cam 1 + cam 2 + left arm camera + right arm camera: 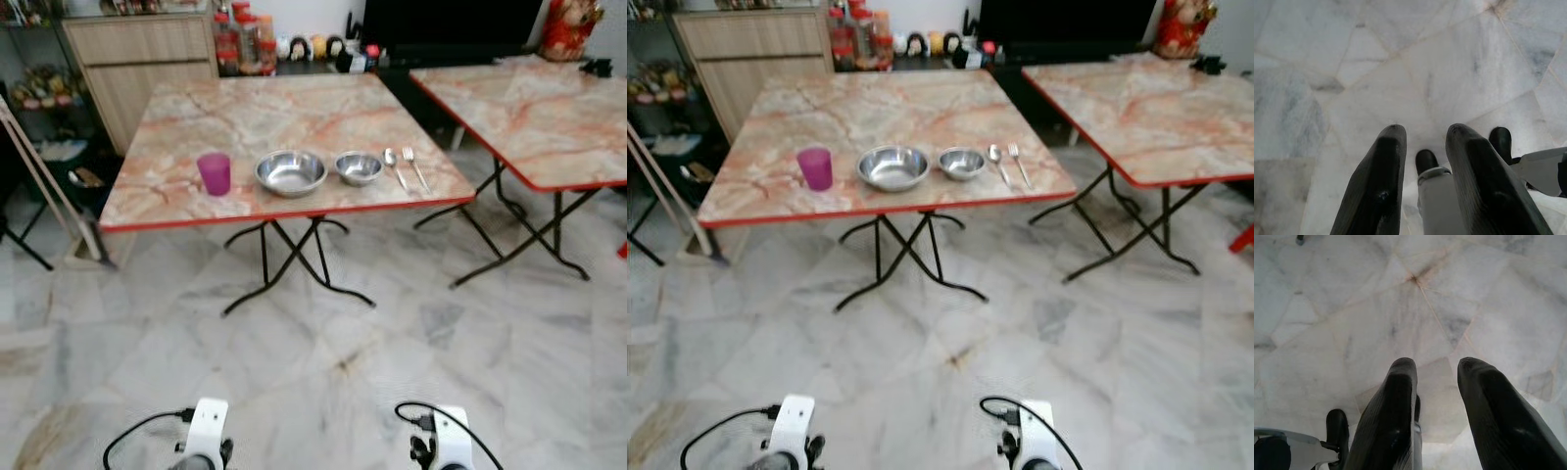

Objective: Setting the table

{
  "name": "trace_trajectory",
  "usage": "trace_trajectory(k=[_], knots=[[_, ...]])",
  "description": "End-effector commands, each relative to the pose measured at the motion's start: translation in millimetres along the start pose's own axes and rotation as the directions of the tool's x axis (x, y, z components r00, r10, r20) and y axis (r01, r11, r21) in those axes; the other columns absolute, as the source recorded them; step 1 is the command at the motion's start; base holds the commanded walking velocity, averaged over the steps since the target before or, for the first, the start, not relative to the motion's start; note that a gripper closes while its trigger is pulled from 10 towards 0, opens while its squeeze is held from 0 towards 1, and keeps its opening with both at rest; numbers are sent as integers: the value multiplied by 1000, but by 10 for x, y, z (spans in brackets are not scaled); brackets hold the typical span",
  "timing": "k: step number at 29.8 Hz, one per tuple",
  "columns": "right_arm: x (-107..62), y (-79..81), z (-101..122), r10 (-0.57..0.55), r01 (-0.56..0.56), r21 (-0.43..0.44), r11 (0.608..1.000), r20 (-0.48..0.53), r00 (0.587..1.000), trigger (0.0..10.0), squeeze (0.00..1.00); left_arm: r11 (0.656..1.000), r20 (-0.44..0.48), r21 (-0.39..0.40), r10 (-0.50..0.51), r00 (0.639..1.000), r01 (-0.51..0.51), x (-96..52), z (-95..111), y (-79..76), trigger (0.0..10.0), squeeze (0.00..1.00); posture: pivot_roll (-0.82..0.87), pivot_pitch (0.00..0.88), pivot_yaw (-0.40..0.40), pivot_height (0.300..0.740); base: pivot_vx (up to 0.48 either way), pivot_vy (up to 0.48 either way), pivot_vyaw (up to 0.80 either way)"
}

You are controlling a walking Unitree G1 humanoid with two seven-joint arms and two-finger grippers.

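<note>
Pale marble floor (323, 352) spreads under us, and both our arms hang low over it: the left gripper (1422, 142) and the right gripper (1436, 369) each have their fingers parted and hold nothing. Ahead, well apart from us, stands the near folding table (245, 113). Along its front edge lie a purple cup (215, 173), a large steel bowl (291, 172), a small steel bowl (359, 167), then a spoon (393, 164) and a fork (415, 166) just beside it. A second table (549, 108) stands to the right, with a cabinet (137, 59) behind. We judge the setting laid out, or an approach under way; next we must walk close enough to reach.
</note>
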State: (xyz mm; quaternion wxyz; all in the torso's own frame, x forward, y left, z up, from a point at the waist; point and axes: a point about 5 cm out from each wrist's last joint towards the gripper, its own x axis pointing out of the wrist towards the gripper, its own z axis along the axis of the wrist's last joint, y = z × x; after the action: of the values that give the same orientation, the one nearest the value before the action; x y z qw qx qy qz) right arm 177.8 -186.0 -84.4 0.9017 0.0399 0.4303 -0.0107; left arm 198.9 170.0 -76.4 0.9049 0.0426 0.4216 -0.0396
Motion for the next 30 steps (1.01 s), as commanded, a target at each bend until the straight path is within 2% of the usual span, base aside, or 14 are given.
trace_trajectory(k=[1,24,25,30], knots=[[6,-3,32,-6,6,5,1000,12,1000,10000,0,1000,-17,20,6,1000,-5,-3,-21,18,10000,0,13,0,-30,725,0,0,0],[6,-3,32,-6,6,5,1000,13,1000,10000,0,1000,-18,20,6,1000,-6,-2,-20,18,10000,0,13,0,-30,725,0,0,0],[8,-7,45,-9,9,-11,1000,17,1000,10000,0,1000,-17,15,8,1000,-8,-1,-16,17,10000,0,14,0,-32,725,240,0,0],[5,-21,38,-28,27,21,999,20,999,10000,0,1000,-19,-6,26,999,-26,3,-1,34,10000,0,12,0,-31,725,275,0,0]])
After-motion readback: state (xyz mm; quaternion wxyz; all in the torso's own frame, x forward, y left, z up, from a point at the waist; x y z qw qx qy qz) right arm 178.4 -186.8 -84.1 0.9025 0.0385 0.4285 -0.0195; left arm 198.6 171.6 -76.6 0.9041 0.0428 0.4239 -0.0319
